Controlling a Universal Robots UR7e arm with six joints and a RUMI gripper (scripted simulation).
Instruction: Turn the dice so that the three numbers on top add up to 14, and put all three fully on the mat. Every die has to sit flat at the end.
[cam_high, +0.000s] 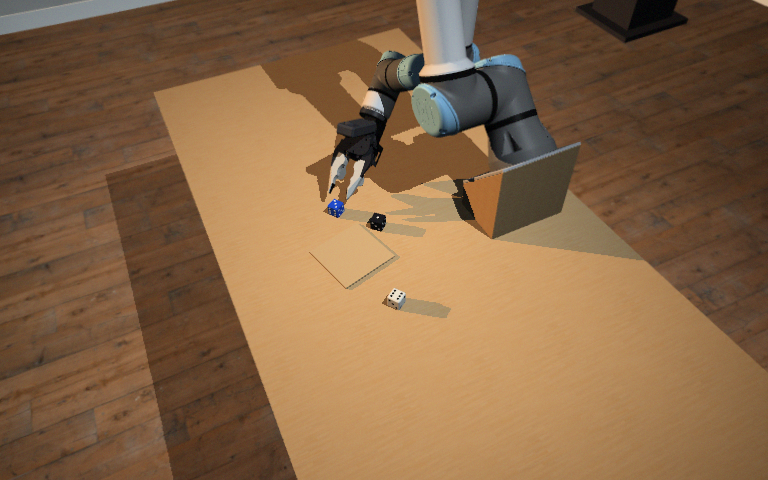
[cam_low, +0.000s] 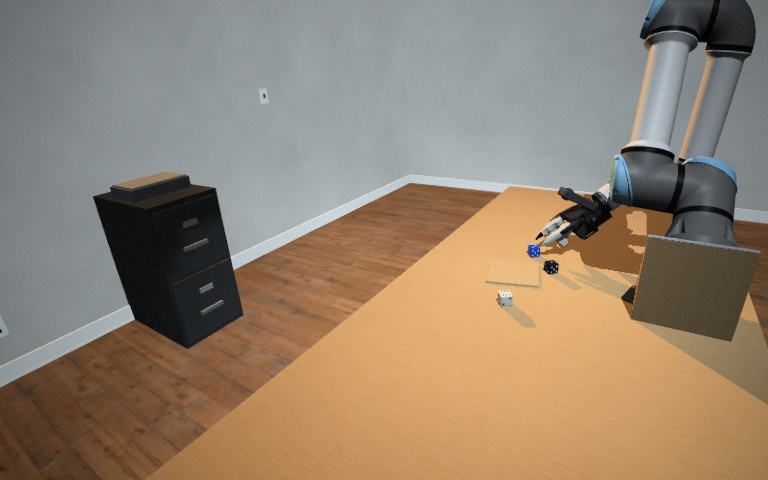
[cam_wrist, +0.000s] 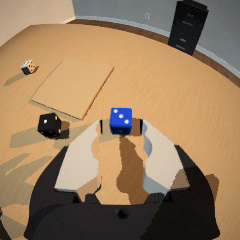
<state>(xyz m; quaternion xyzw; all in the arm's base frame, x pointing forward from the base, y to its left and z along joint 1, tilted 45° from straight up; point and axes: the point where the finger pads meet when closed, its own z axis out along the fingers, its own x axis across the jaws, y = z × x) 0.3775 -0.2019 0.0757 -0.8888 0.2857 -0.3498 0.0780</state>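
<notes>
A blue die (cam_high: 335, 208) (cam_low: 533, 250) (cam_wrist: 121, 121) sits flat on the table behind the mat, three pips on top. My gripper (cam_high: 339, 194) (cam_low: 541, 241) is partly open and empty, tilted, its fingertips just above and behind the blue die. In the wrist view the blue die shows between the tips, with gaps on both sides. A black die (cam_high: 377, 221) (cam_low: 551, 267) (cam_wrist: 49, 124) sits flat off the mat's back corner, seemingly one on top. A white die (cam_high: 395, 298) (cam_low: 505, 298) (cam_wrist: 28, 67) sits flat off the mat's near side, six on top. The square mat (cam_high: 351, 257) (cam_low: 512, 273) (cam_wrist: 72, 87) bears no die.
An upright panel (cam_high: 538, 189) (cam_low: 693, 288) stands beside the arm's base, to the right of the black die. The table's long left edge (cam_high: 212, 243) runs beyond the mat. A black filing cabinet (cam_low: 169, 266) (cam_wrist: 188, 27) stands on the floor away from the table.
</notes>
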